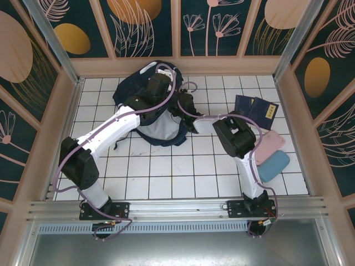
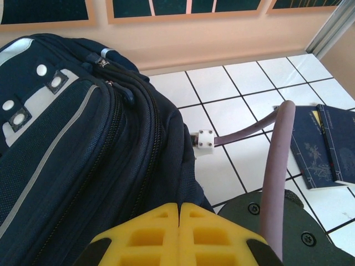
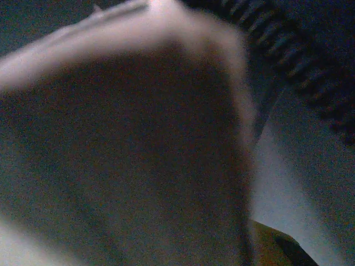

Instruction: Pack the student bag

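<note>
Overhead, the student bag (image 1: 157, 128) lies at 12 o'clock on the tiled table (image 1: 166, 166), grey lining showing. Left gripper (image 2: 178, 233) sits against the bag's side, yellow fingers (image 2: 150, 235) pressed fully together, nothing between them. Right gripper (image 1: 186, 111) enters the bag from 3 o'clock; blurred fabric covers it, so opening and hold cannot be told. Two booklets (image 1: 255, 110) lie at 2 o'clock.

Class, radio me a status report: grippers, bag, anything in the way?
Left gripper shut beside student bag. Right gripper against bag fabric, state unclear. Booklets, pink case, blue case lie outside, on right.
</note>
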Tool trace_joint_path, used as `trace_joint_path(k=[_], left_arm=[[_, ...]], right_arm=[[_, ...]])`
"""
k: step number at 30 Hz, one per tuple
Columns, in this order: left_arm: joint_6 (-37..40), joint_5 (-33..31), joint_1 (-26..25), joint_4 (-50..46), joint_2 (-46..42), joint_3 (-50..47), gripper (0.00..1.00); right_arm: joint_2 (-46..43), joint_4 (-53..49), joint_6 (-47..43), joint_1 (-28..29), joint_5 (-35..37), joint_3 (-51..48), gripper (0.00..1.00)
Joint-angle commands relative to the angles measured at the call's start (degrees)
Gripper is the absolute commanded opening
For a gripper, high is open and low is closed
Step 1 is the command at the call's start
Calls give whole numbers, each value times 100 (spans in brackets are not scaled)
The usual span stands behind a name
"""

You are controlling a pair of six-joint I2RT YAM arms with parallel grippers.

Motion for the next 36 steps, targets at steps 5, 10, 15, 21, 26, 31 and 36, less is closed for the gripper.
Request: trace_joint_path(k=[5, 10, 15, 21, 26, 31, 36], left_arm=[[-343, -692, -135, -38, -20, 846, 0], [-442, -900, -121, 40, 9, 968, 0], [-461, -1034, -119, -64, 101, 1227, 0], [-463, -1161, -118, -112, 99, 1206, 0], [-441, -1195, -116, -87, 55, 1048, 0], [-353, -1165, -111, -87, -185, 614, 0], [-329, -1130, -115, -93, -481, 91, 0]], right_arm=[[-435, 231, 230, -87, -236, -82, 52], [-1196, -387, 516, -150, -219, -671, 61], [-1840, -753, 690, -179, -389, -1358, 62], [-2555, -1370, 331, -171, -738, -1858, 67], [-3173, -1549, -550, -179, -1252, -2525, 64], [-4511, -2310, -1838, -188, -920, -3343, 62], [-5585, -3723, -2745, -455, 192, -3534, 69]])
